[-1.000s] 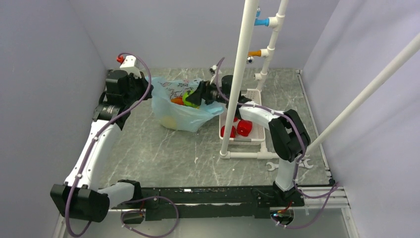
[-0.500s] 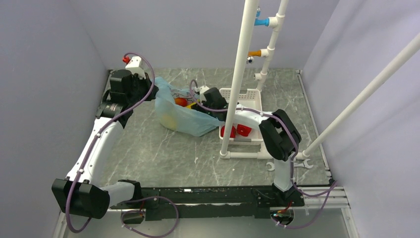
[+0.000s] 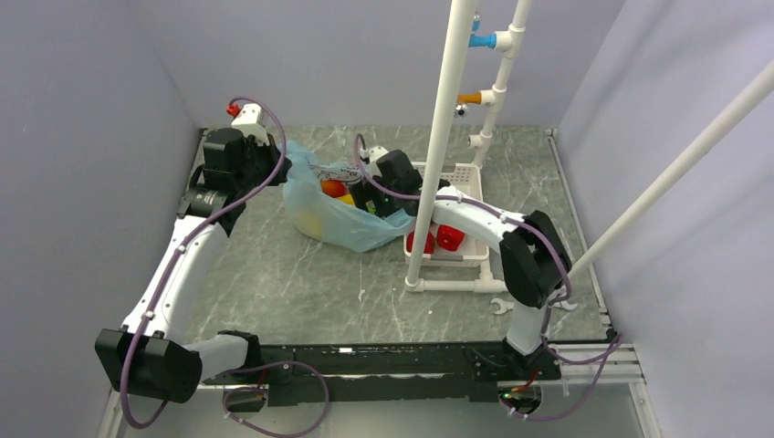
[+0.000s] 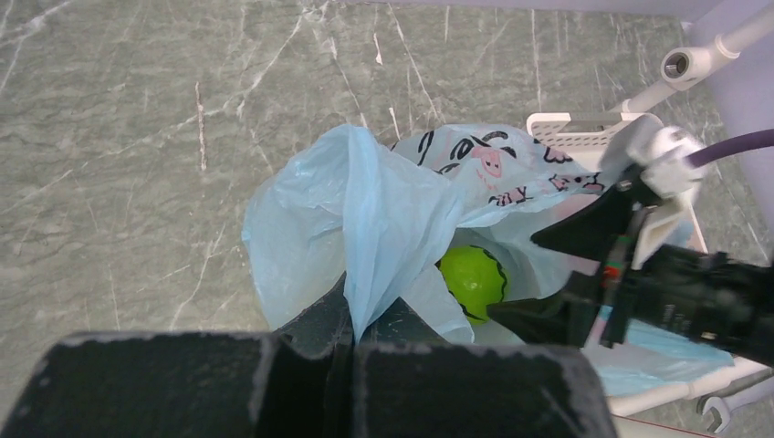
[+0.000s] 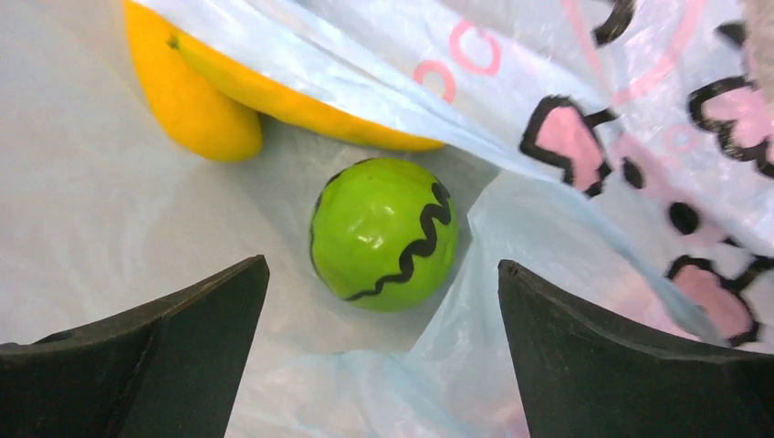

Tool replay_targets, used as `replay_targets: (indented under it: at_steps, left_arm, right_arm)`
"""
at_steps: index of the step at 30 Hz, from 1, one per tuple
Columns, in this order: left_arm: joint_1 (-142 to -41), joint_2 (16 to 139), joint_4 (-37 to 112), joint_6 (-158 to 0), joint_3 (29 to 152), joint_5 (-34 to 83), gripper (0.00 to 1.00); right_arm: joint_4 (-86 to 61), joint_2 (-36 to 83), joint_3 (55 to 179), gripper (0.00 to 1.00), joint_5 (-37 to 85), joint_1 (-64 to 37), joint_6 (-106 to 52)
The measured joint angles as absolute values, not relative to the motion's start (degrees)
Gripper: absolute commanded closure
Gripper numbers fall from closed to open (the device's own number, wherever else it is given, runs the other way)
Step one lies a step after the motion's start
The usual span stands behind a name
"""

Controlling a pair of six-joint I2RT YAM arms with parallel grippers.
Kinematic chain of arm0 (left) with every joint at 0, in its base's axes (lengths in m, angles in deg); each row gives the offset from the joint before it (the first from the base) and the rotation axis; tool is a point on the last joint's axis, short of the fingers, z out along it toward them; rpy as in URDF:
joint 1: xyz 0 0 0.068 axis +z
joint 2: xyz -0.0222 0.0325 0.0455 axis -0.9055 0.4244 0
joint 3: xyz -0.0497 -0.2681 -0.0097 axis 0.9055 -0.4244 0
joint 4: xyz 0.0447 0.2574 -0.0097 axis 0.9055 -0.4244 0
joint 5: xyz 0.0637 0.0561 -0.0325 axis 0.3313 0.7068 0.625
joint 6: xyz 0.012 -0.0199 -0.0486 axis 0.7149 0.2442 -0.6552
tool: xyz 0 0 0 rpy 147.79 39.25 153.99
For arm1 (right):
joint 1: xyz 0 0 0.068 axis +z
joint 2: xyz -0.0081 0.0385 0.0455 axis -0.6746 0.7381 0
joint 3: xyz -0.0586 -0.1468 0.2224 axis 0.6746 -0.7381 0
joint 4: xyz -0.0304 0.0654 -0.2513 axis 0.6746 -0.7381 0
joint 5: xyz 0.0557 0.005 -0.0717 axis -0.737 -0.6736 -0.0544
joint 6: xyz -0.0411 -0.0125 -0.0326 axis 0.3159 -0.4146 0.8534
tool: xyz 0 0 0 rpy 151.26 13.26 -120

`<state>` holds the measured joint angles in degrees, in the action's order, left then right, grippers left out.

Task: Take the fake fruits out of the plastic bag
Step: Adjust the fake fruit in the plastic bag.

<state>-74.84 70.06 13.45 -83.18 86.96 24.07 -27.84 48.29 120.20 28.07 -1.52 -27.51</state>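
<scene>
Top view first: thin, crinkly light-blue plastic bag [image 3: 342, 224] slumped on a grey marbled table [image 3: 301, 283], just beside a white slotted basket [image 3: 467, 171]. At the bag's far-left rim, left gripper [image 3: 277, 170] clamped tight on the film and holding it up. Over on the other side, right gripper [image 3: 369, 200] poked down into the bag's mouth. Two glossy red pieces [image 3: 436, 239] sitting in the basket, partly hidden behind a smooth white pipe [image 3: 436, 155]. Also a reddish-orange piece [image 3: 333, 188] inside the bag, plus a yellow blur showing through the film. Left wrist view next: a fold of that floppy film pinched flat between the black fingers, no gap at all. Round shiny green ball [image 4: 472, 278] peeking out from under the fold, right next to the other arm's black fingers. Black and pink cartoon doodles printed near the rim, some lettering too, way too crumpled to read. Right wrist view last: jaws spread wide, black wedge-shaped fingers on either side, nothing gripped. Green ball lying on the pale bag floor just ahead of the gap, touching neither finger, with a wavy black line drawn round it. Smooth yellow bananas [image 5: 192, 119] just behind, half tucked under the printed film.
</scene>
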Motion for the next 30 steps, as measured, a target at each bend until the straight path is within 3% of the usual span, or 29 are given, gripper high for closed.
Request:
replay_targets:
  at_steps: [5, 10, 13, 15, 18, 21, 25, 30]
  left_arm:
    - [-74.87, 70.06, 13.43, -83.07, 86.96, 24.29, 1.00]
    - [-74.89, 69.89, 13.45, -83.07, 86.96, 24.27, 1.00]
    - [-75.00, 69.80, 13.45, -83.07, 86.96, 24.29, 1.00]
    - [-75.15, 69.80, 13.43, -83.07, 86.96, 24.31, 1.00]
    - [-75.43, 69.80, 13.45, -83.02, 86.96, 24.68, 1.00]
    - [-75.48, 69.80, 13.43, -83.02, 86.96, 24.79, 1.00]
    - [-75.48, 69.82, 13.43, -83.02, 86.96, 24.79, 1.00]
    - [-75.48, 69.82, 13.43, -83.04, 86.96, 24.79, 1.00]
  right_arm:
    - [-29.85, 44.66, 123.20, 0.04, 27.42, -1.28, -27.62]
    - [-29.92, 44.79, 124.59, 0.32, 23.07, -1.08, -27.66]
    - [-28.67, 46.21, 125.16, 0.42, 21.10, -0.87, -28.01]
    - [-28.04, 47.35, 125.38, 0.44, 20.56, -0.82, -28.04]
    - [-27.97, 50.60, 127.33, 0.39, 20.47, -0.78, -27.66]
    - [-27.77, 52.83, 127.65, 0.18, 20.43, -0.45, -26.72]
    - [-27.91, 55.48, 127.63, 0.06, 21.10, -0.21, -24.10]
    - [-28.28, 56.81, 126.32, 0.05, 23.90, 0.16, -20.47]
